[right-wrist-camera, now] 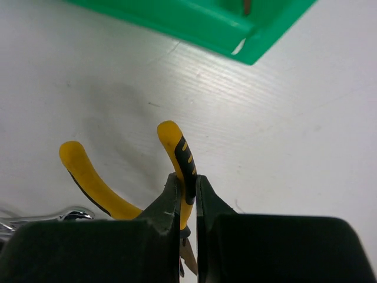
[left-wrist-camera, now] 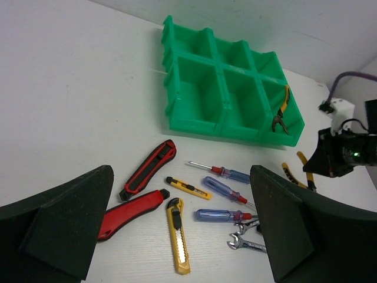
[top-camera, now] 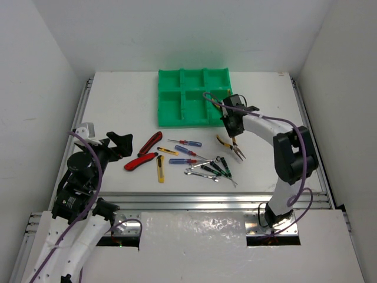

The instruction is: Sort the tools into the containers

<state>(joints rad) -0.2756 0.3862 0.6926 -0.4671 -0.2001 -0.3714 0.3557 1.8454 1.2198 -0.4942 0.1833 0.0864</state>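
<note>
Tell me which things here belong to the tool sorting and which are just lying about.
Belong: green tray, pliers in the tray, second pliers held by the right gripper, red knives, yellow cutters, screwdrivers, wrenches.
Just there: purple cable, metal rail.

A white surface (top-camera: 118,112) is filling the middle of the scene, with plain white walls (top-camera: 188,29) rising at its left, far and right sides. Aluminium rails (top-camera: 194,199) are running along its left, right and near edges. A pale panel (top-camera: 194,247), possibly crinkled sheeting, is lying nearest. Soft, even light is falling from above, casting only faint shadows.
</note>
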